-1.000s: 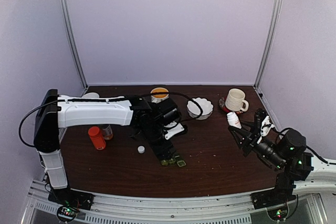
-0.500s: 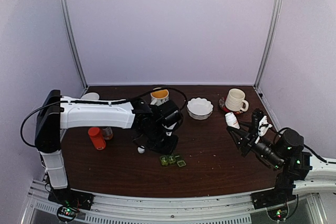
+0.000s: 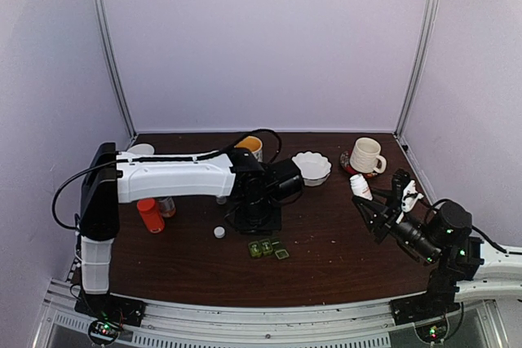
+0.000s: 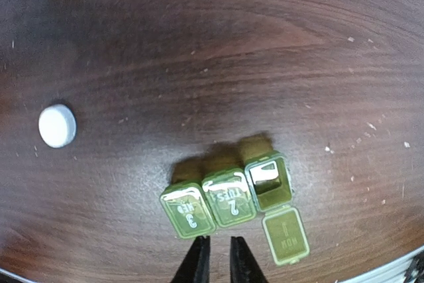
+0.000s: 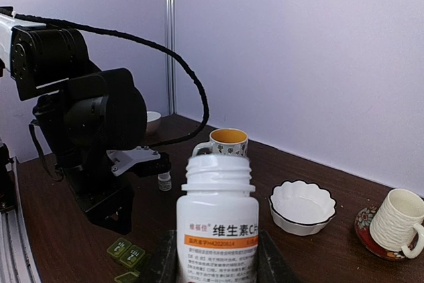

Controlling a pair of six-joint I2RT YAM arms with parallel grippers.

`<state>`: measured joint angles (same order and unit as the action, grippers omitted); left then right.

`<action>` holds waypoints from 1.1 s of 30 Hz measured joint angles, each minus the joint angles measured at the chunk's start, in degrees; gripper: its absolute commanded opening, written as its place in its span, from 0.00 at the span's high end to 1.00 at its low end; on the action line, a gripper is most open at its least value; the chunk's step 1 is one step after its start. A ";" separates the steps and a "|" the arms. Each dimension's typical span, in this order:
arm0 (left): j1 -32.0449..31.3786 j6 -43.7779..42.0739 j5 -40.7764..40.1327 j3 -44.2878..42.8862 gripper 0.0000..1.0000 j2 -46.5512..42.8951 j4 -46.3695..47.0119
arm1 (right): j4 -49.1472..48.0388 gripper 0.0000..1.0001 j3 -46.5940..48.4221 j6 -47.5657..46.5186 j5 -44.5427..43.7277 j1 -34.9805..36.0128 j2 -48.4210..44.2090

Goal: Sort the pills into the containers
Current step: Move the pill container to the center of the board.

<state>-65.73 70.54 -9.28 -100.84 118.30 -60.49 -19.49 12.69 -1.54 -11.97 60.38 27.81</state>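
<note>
Beside the pill box (image 4: 228,200) edge, left claw (image 4: 216,256) hangs clenched; right claw (image 5: 215,263) grips bottle (image 5: 217,210).

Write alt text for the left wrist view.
Green three-compartment pill box on a dark wooden table, right compartment open, the other two closed. The left gripper, nearly shut and empty, hovers near it; a white cap lies farther left.
</note>
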 measured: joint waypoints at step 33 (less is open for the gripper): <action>0.46 11.26 9.64 4.63 0.82 4.11 5.64 | -2.78 0.84 -2.69 -0.24 0.83 0.00 -2.43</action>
<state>-65.28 81.80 0.36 -96.20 122.41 -54.85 -22.26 10.00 -1.78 -11.14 60.38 25.39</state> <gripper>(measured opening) 0.181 0.300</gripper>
